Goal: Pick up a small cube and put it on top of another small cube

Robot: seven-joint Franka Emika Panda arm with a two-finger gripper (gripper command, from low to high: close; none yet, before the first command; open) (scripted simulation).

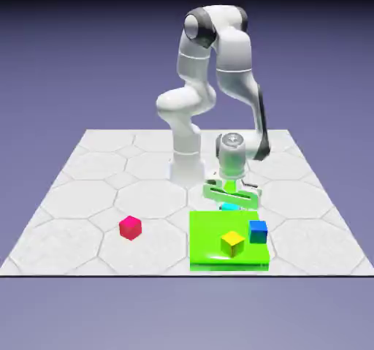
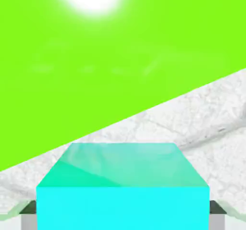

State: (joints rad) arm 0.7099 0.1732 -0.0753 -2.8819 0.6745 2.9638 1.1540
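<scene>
One turquoise cube (image 2: pixel 122 207) is gripped by the tool (image 2: pixel 123 219) beside the green slab (image 1: pixel 212 231) on the tabletop (image 1: pixel 88 253).

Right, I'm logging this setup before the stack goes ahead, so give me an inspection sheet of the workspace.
Surface: pale table with a stone-like cell pattern; a green slab lies on it.
Job's things: cyan cube between the fingertips, beside the slab in the hand view; which cube it should go on, the pictures do not settle.
Clutter: yellow cube and blue cube on the slab, red cube on the table; any may be the target.
Gripper: the gripper is closed on the cyan cube, a fingertip against each side.
Cables: nothing seen.
Surroundings: plain blue-violet backdrop.
</scene>
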